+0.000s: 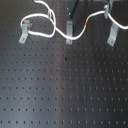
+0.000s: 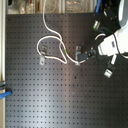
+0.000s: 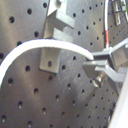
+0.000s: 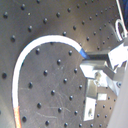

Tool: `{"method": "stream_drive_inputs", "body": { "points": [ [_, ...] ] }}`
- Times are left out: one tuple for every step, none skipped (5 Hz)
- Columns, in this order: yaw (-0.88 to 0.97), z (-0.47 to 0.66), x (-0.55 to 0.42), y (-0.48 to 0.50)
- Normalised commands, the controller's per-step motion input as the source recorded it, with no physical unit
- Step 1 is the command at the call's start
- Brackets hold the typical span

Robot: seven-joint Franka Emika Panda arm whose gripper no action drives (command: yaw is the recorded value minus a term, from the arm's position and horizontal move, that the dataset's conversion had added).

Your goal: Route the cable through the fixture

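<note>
A white cable (image 1: 50, 31) lies on the black perforated board (image 1: 60, 85). It passes the left metal clip (image 1: 23, 34) and reaches the middle clip (image 1: 69, 33). In the second exterior view my gripper (image 2: 86, 55) is shut on the cable (image 2: 44, 20) right beside the middle clip (image 2: 77, 51). In the first wrist view the cable (image 3: 45, 47) runs over the clip (image 3: 54, 37) into my gripper (image 3: 97, 62). The second wrist view shows the cable (image 4: 30, 50) arcing into the gripper (image 4: 92, 60), with a blue mark at the grip.
A third clip (image 1: 114, 34) stands to the first exterior view's right; it also shows in the second exterior view (image 2: 107, 71) below the arm (image 2: 112, 42). The cable has a red mark (image 1: 89, 21). Clutter lies beyond the board's far edge (image 2: 30, 6).
</note>
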Motion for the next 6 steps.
{"method": "stream_drive_inputs", "body": {
  "points": [
    [0.01, 0.00, 0.000, 0.000],
    [0.04, -0.02, 0.149, 0.116],
    [0.12, 0.00, 0.152, 0.145],
    [0.16, 0.01, 0.129, 0.230],
    [0.00, 0.01, 0.000, 0.000],
    [0.04, 0.29, 0.001, -0.012]
  ]
}}
